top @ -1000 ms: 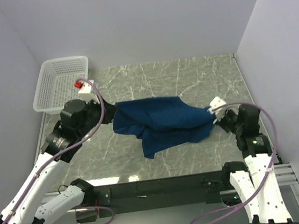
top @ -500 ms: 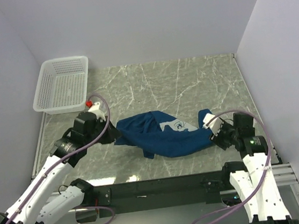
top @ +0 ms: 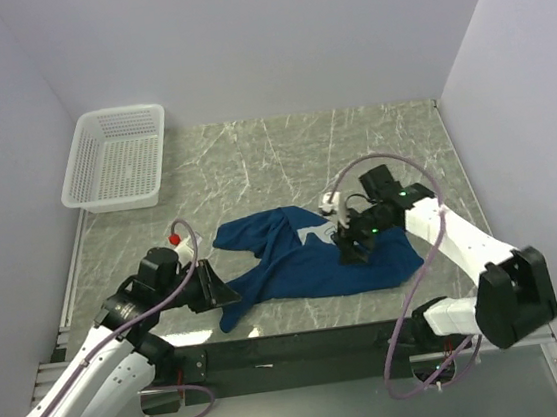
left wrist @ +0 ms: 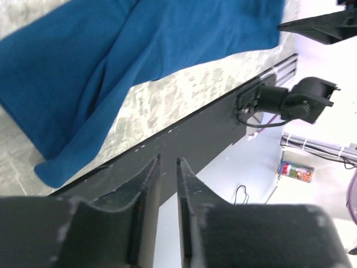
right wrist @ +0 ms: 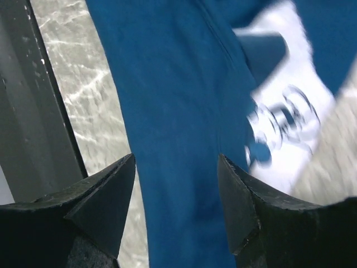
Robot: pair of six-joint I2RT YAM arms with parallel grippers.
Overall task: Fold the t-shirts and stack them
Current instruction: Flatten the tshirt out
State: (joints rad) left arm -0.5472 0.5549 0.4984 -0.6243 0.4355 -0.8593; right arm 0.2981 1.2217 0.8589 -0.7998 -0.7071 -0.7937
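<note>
The t-shirt (top: 314, 258) sprawls across the near middle of the marble table (top: 391, 135), and the right gripper (top: 350, 251) hangs open-jawed right over it. The left gripper (top: 223, 293), fingers nearly together, sits by the shirt's near-left corner. The white basket (top: 118, 166) occupies the far-left corner, well apart from both.

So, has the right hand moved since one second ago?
Yes. The right hand went from the table's right edge toward the left, to the middle. It is now open above the t-shirt beside its pale print.
</note>
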